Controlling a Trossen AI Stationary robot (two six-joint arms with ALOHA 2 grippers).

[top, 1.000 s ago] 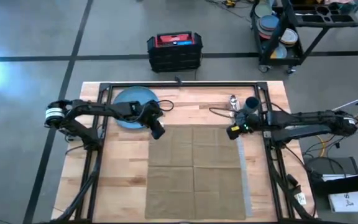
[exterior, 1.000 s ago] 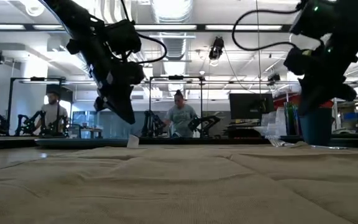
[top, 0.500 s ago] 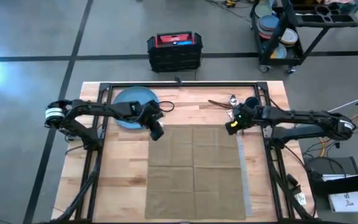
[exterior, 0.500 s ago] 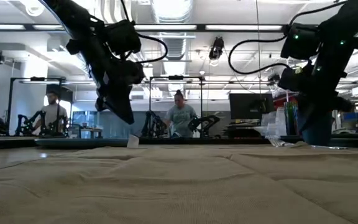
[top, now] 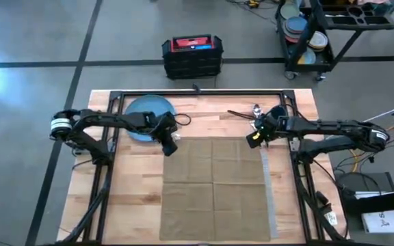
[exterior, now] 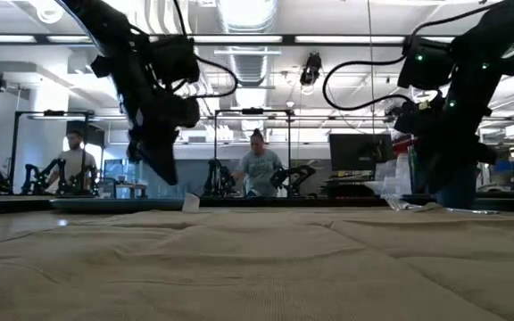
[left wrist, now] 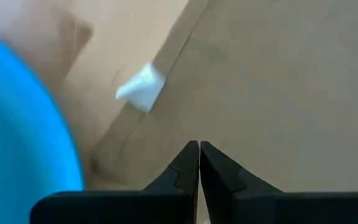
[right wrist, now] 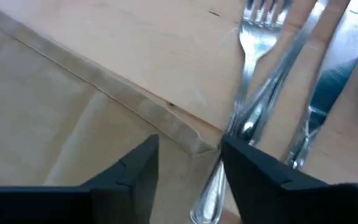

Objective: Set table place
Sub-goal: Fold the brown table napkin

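While my left jaws (left wrist: 199,163) hang pressed together over the far left corner of the tan cloth (top: 214,188), the blue plate (top: 144,113) lies just beside them on the worktop (top: 132,195). My right jaws (right wrist: 188,165) stand apart at the cloth's far right corner, nearly touching the fork (right wrist: 252,59) and spoon (right wrist: 272,87); the cup (top: 277,112) is near.

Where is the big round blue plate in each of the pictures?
High view: the round blue plate lies on the wood table's far left part, beside the tan placemat.
Low view: not visible.
Left wrist view: a blue curve beside the closed left gripper.
Right wrist view: not in it.
Shared landmark: the placemat's far-left corner.
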